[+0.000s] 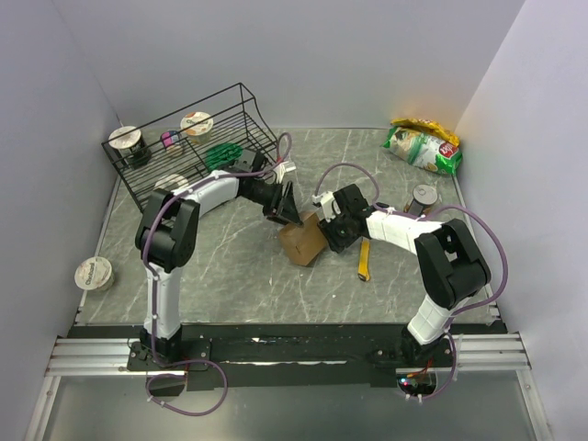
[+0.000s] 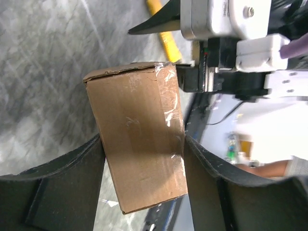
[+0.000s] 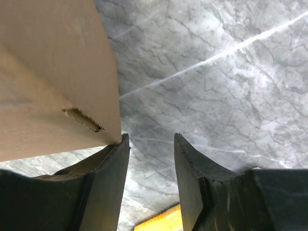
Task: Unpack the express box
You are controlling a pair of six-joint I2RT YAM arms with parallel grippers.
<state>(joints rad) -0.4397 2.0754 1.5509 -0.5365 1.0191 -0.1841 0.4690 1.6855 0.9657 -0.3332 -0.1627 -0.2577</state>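
Observation:
The express box (image 1: 303,241), a small brown cardboard carton with clear tape along one edge, sits tilted at the middle of the table. My left gripper (image 1: 290,219) comes at it from the upper left. In the left wrist view both black fingers (image 2: 91,159) press against opposite sides of the box (image 2: 134,120), so the left gripper (image 2: 143,137) is shut on it. My right gripper (image 1: 333,231) is at the box's right side. In the right wrist view it (image 3: 151,137) stands open with only table between the fingers, and its left fingertip touches the box's lower corner (image 3: 53,72).
A yellow utility knife (image 1: 365,259) lies right of the box. A black wire rack (image 1: 241,106) with cups and a green item stands at the back left. A green snack bag (image 1: 423,145) lies back right, a small dark can (image 1: 424,196) near the right arm, a cup (image 1: 93,273) at the left edge.

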